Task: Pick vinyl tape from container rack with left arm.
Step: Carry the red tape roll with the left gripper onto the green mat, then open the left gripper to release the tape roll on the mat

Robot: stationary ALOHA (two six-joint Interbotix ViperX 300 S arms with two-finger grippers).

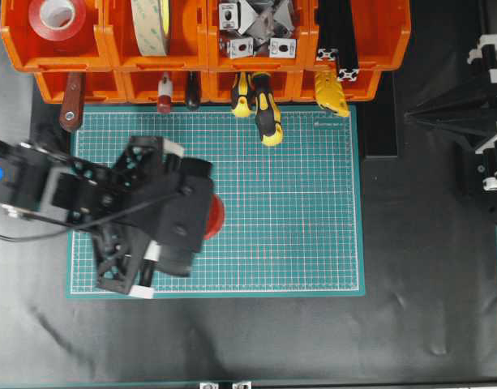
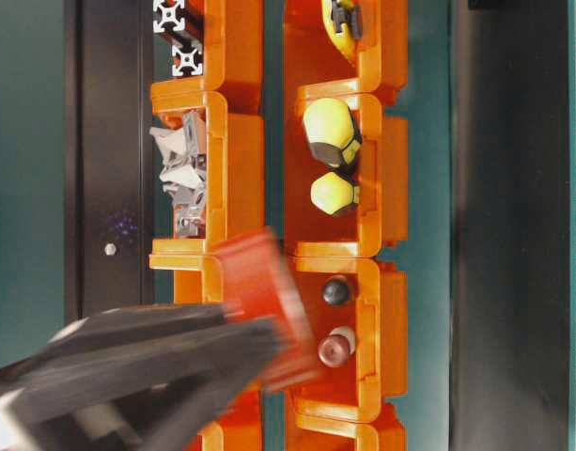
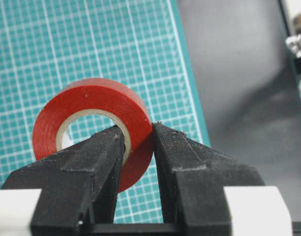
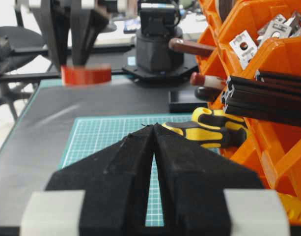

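The left gripper (image 3: 139,140) pinches the red tape (image 3: 91,105) through its wall, one jaw inside the core, holding it above the green mat (image 1: 297,203), well clear of the rack (image 1: 199,49). The roll looks light, stiff and glossy, so possibly slippery. The right gripper (image 4: 154,135) has its jaws closed, empty.

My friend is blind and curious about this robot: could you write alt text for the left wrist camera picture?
Two black gripper fingers pinch the wall of a glossy red vinyl tape roll, one finger inside its pale core and one outside. Behind it lies a green cutting mat with a white grid, and to the right a dark table surface.
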